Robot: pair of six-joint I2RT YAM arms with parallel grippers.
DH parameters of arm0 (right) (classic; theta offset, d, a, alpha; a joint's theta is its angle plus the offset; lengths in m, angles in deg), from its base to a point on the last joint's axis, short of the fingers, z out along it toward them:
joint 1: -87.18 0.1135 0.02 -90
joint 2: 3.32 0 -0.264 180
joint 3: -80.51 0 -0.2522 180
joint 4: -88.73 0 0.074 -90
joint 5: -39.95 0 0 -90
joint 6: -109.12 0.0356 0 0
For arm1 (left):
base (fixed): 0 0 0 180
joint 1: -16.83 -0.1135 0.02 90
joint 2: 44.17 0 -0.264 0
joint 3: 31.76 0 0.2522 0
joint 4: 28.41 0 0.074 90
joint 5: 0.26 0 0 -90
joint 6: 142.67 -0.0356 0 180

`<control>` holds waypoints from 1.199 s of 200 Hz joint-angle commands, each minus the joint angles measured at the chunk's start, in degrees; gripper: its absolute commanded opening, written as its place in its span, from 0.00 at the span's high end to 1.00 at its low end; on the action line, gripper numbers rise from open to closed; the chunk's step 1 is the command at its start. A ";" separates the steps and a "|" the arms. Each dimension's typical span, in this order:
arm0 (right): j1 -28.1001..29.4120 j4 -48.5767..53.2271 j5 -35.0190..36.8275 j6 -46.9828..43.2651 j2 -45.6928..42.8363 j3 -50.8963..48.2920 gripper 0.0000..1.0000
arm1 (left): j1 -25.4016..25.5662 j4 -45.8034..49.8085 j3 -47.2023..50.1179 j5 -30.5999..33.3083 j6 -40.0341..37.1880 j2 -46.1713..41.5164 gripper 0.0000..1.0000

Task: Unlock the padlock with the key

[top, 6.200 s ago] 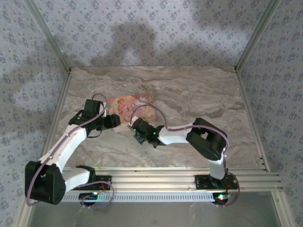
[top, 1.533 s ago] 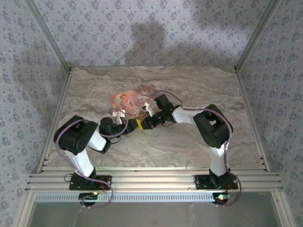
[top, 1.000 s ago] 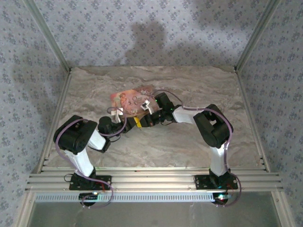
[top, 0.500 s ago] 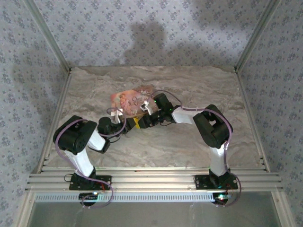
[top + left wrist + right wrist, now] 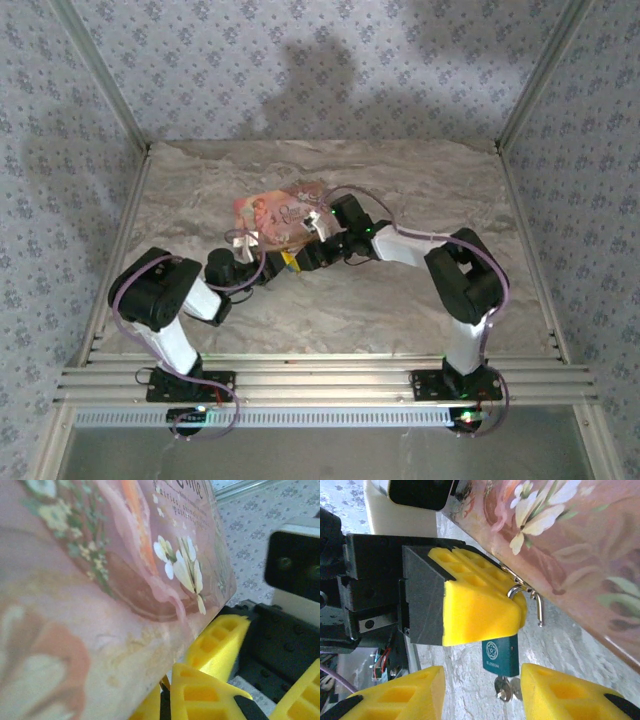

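Blue padlock (image 5: pixel 499 656) hangs clamped in the left tool (image 5: pixel 490 611), while the right tool (image 5: pixel 482 690) stands parted around its key (image 5: pixel 504 689).

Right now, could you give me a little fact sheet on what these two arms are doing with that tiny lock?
Setting: grey marbled table
Lock: small blue padlock, beside a flat pink illustrated box
Key: small silvery key at the padlock's bottom end, apparently in the keyhole
Left gripper: shut on the padlock's top
Right gripper: open, a yellow pad on each side of the key, not clamping it
Shackle: mostly hidden, cannot tell whether it has sprung open
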 commanded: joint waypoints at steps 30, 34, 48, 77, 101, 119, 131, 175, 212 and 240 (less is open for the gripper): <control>0.84 3.04 13.89 -3.23 -7.55 -4.50 0.63 | 0.66 25.87 -1.03 3.11 -1.66 -9.12 1.00; 1.26 3.11 16.30 -3.60 -8.12 -5.03 0.63 | 0.85 28.92 -1.57 3.81 -2.27 -10.25 1.00; 4.19 3.28 25.34 -6.10 -10.30 -6.63 0.64 | 1.60 39.63 -4.00 6.35 -5.08 -15.14 1.00; 11.62 0.51 42.05 -11.43 -14.06 -10.42 0.60 | 2.06 54.36 -7.77 10.10 -7.58 -21.85 1.00; 16.89 -3.42 50.80 -14.67 -15.29 -12.38 0.56 | 2.23 58.32 -9.48 10.31 -7.35 -22.90 1.00; 20.66 -5.20 56.23 -16.44 -14.59 -12.43 0.54 | 2.55 58.71 -9.96 10.40 -6.78 -22.52 1.00; 22.88 -5.53 59.65 -17.59 -13.67 -12.05 0.54 | 2.55 58.57 -9.91 10.55 -6.37 -22.34 1.00; 30.30 -9.44 73.18 -23.70 -7.44 -10.36 0.52 | 2.55 59.88 -10.44 10.52 -5.17 -22.65 1.00; 33.31 -11.34 80.60 -27.91 0.00 -6.36 0.49 | 2.53 60.45 -10.95 10.14 -4.60 -22.63 1.00; 33.41 -14.09 83.38 -30.18 3.25 -5.26 0.47 | 2.46 60.63 -11.20 9.46 -4.04 -22.68 1.00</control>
